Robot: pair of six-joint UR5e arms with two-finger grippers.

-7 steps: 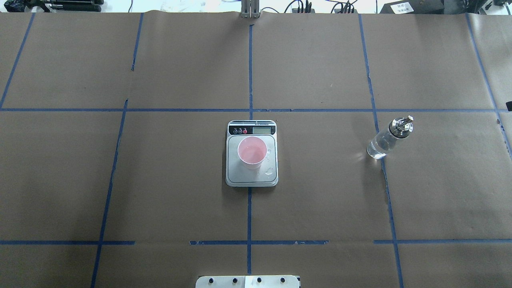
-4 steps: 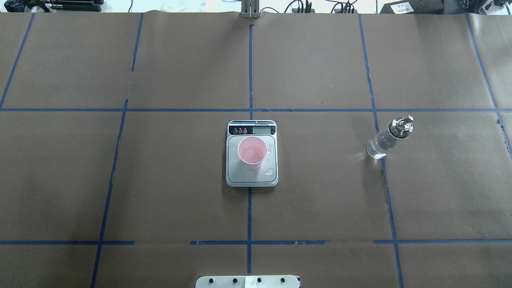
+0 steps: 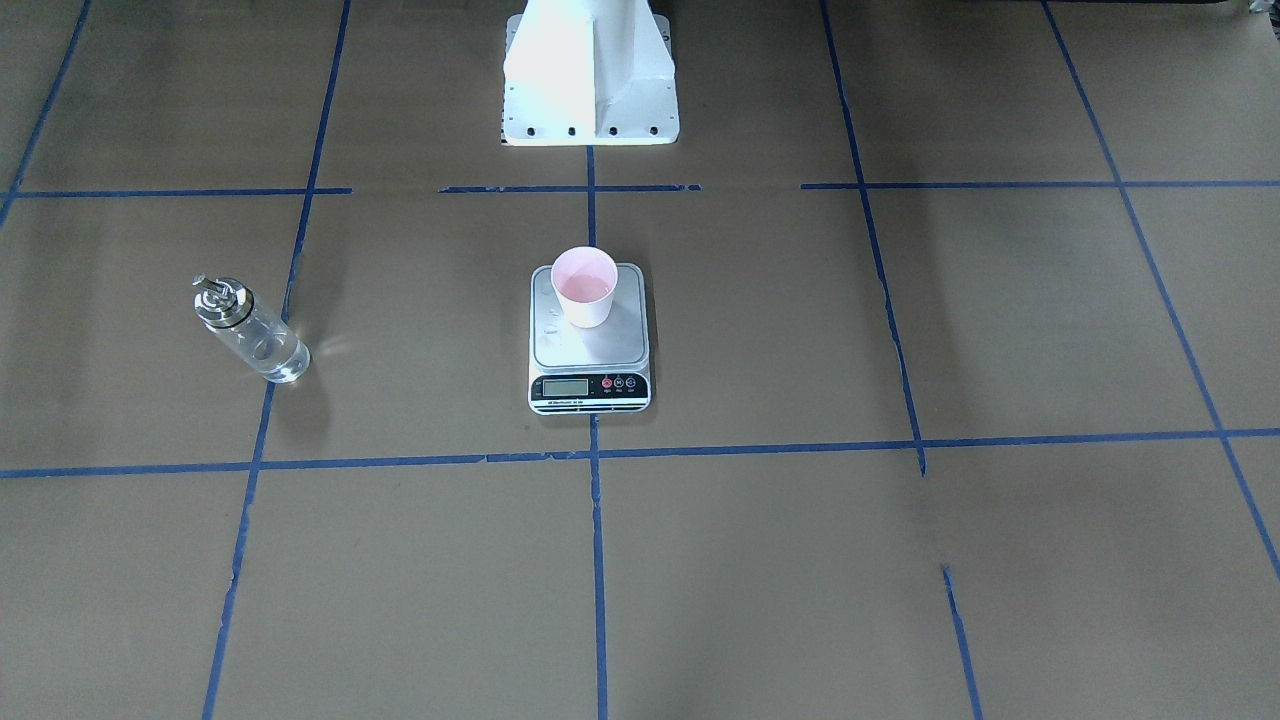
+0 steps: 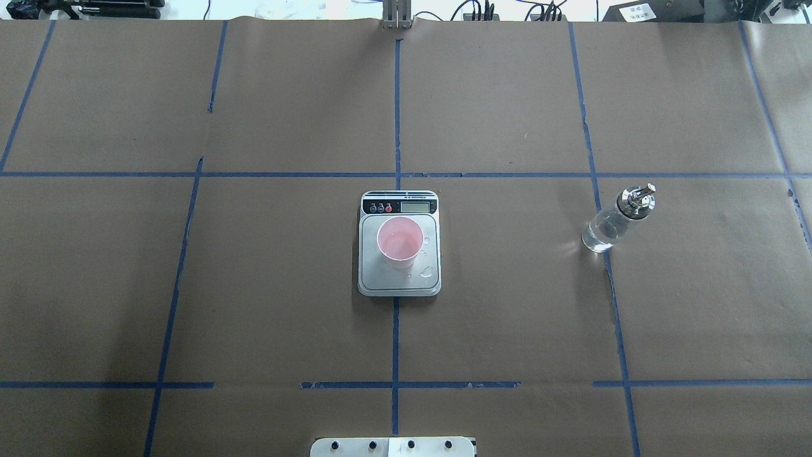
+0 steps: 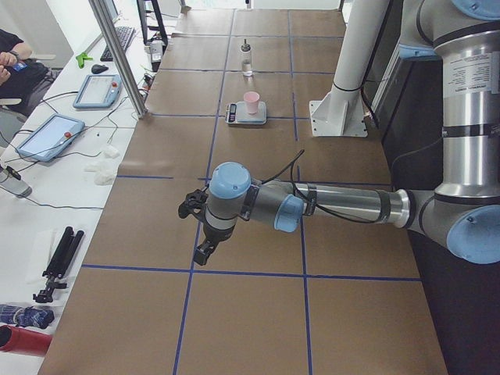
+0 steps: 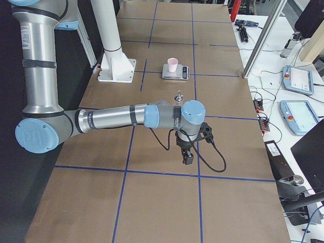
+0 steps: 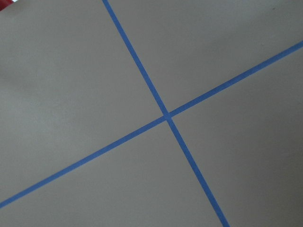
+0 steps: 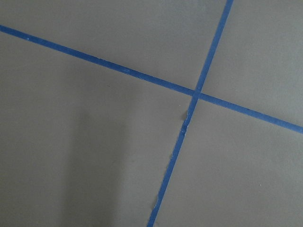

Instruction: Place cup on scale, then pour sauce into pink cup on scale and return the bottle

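The pink cup [image 4: 399, 244] stands upright on the scale [image 4: 393, 284] at the table's centre, also in the front view [image 3: 584, 290] on the scale [image 3: 590, 352]. Clear sauce [image 4: 400, 242] lies in the cup, and droplets [image 4: 428, 271] sit on the platform. The bottle [image 4: 610, 223] stands upright and alone to the right in the top view, to the left in the front view [image 3: 252, 335]. My left gripper [image 5: 201, 234] and right gripper [image 6: 186, 153] show only in the side views, far from scale and bottle; I cannot tell whether they are open or shut. The wrist views show only paper and tape.
Brown paper with a blue tape grid [image 4: 396, 174] covers the table. The robot's white base [image 3: 590, 75] stands at the near middle edge. Tablets [image 5: 98, 90] and cables lie on the operators' side, past a metal post [image 5: 117, 55].
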